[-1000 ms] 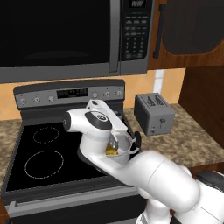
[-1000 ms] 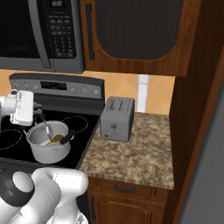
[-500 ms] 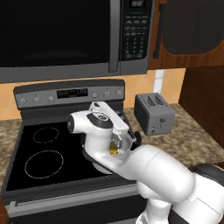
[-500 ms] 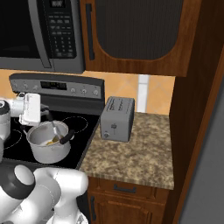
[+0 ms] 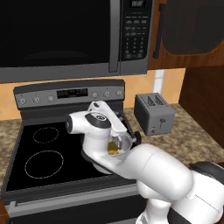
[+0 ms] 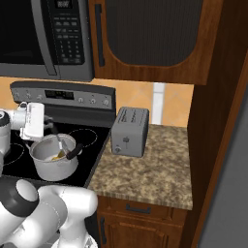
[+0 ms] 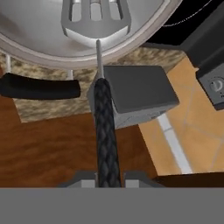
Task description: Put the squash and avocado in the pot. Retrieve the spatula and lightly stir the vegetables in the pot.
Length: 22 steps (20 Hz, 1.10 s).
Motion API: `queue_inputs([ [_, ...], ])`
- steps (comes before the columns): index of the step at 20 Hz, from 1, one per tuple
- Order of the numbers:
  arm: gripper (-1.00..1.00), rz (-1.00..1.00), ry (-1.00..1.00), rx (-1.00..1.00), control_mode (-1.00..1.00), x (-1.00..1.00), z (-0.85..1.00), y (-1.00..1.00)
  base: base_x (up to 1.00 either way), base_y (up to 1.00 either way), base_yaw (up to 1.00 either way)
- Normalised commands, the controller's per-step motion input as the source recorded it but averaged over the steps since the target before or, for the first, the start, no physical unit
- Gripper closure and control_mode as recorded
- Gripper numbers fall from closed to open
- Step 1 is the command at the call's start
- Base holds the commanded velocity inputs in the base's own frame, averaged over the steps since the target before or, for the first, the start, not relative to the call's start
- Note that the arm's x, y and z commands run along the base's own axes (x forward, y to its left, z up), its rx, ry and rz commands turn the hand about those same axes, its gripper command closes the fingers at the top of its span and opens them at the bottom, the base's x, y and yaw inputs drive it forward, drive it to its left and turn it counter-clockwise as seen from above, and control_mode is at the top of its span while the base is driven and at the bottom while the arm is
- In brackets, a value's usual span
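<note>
Spatula [image 7: 96, 19] in the pot [image 6: 53, 162], gripper [image 7: 104, 177] pinching its black handle.

In the hand view the two dark fingertips clamp the textured black grip from both sides, the thin shaft runs up from them, and the slotted silver head sits inside the shiny steel pot, over its rim. From the right base view the pot stands on the black stovetop [image 6: 92, 140], one black side handle pointing toward the grey toaster [image 6: 130, 131] on the speckled countertop [image 6: 150, 169]. A yellow-orange bit, the squash [image 5: 113, 148], shows in the pot. The avocado cannot be made out.
</note>
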Motion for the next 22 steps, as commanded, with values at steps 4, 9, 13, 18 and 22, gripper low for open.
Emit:
queue_inputs([
  [4, 1.00, -0.19, -0.20, 0.21, -1.00, 0.00, -0.08, 0.44, 0.00, 0.00, 0.00],
  [9, 1.00, -0.14, -0.08, 0.16, -1.00, 0.06, 0.01, 0.22, 0.00, 0.00, 0.00],
  [13, 1.00, -0.10, -0.03, 0.09, -1.00, 0.09, 0.15, 0.00, 0.00, 0.00, 0.00],
  [18, 1.00, -0.17, 0.03, 0.01, -1.00, -0.05, 0.52, 0.02, 0.00, 0.00, 0.00],
  [22, 1.00, -0.21, 0.05, -0.01, -1.00, -0.16, 0.04, -0.04, 0.00, 0.00, 0.00],
])
